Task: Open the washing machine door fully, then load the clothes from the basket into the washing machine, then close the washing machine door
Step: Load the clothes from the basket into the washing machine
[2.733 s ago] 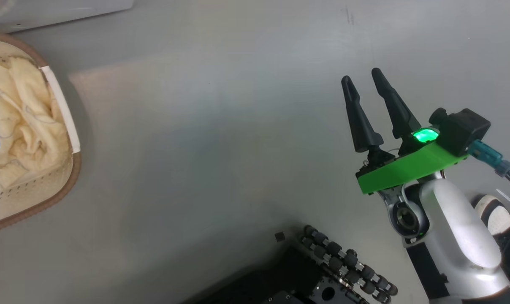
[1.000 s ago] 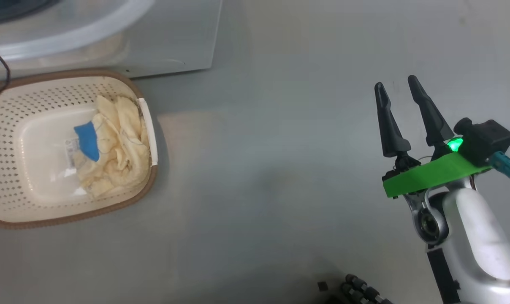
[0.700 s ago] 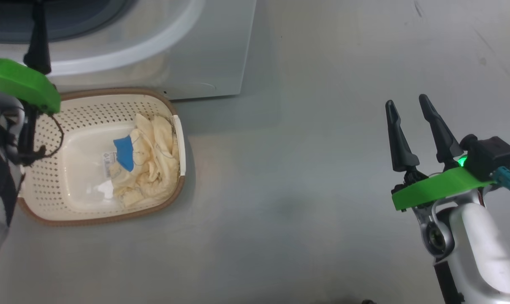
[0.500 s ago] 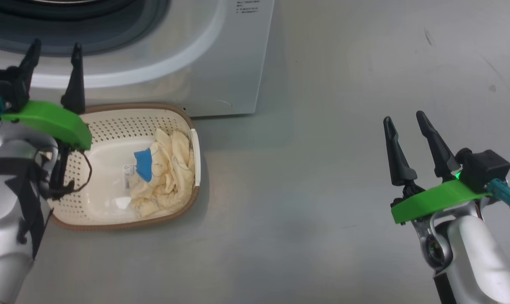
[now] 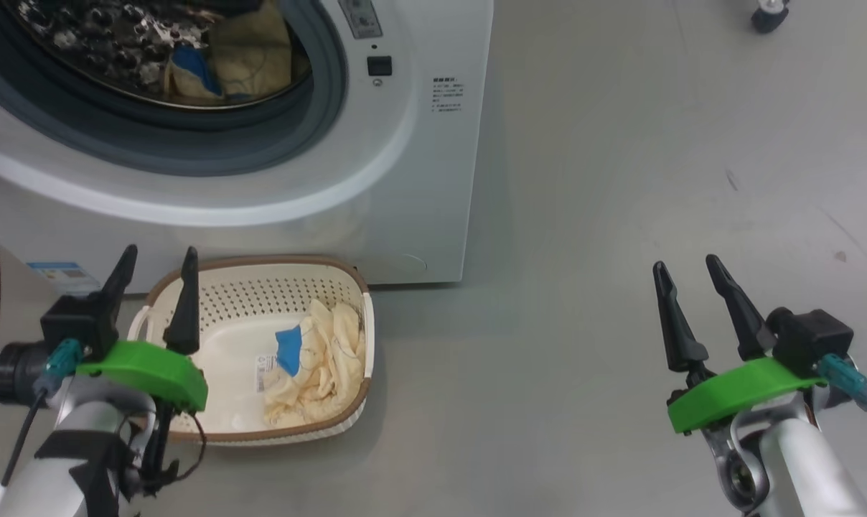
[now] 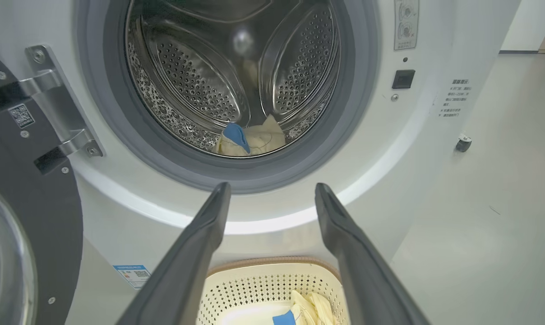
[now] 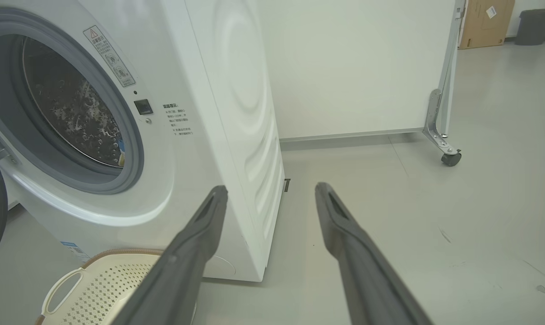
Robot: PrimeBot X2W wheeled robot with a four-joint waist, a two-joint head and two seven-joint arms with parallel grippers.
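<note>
The white washing machine (image 5: 405, 165) stands open, its door (image 6: 24, 225) swung out to the left on its hinge. One cream garment with a blue patch (image 6: 247, 140) lies inside the steel drum (image 6: 236, 76). On the floor before the machine sits the cream basket (image 5: 189, 301), holding more cream clothes (image 5: 319, 366) with a blue patch along its right side. My left gripper (image 5: 157, 262) hovers open over the basket's left end, nothing between its fingers. My right gripper (image 5: 685, 269) is open and empty, well to the right above bare floor.
Grey floor (image 5: 620, 179) stretches to the right of the machine. A white partition (image 7: 358, 67) on a caster (image 7: 450, 159) stands behind. A cardboard box (image 7: 487, 22) and a dark bin (image 7: 532, 20) stand far back.
The head camera has tilted up and turned, bringing the machine's open drum into view. My left gripper has come into view over the basket. It has opened, and my right gripper stays open.
</note>
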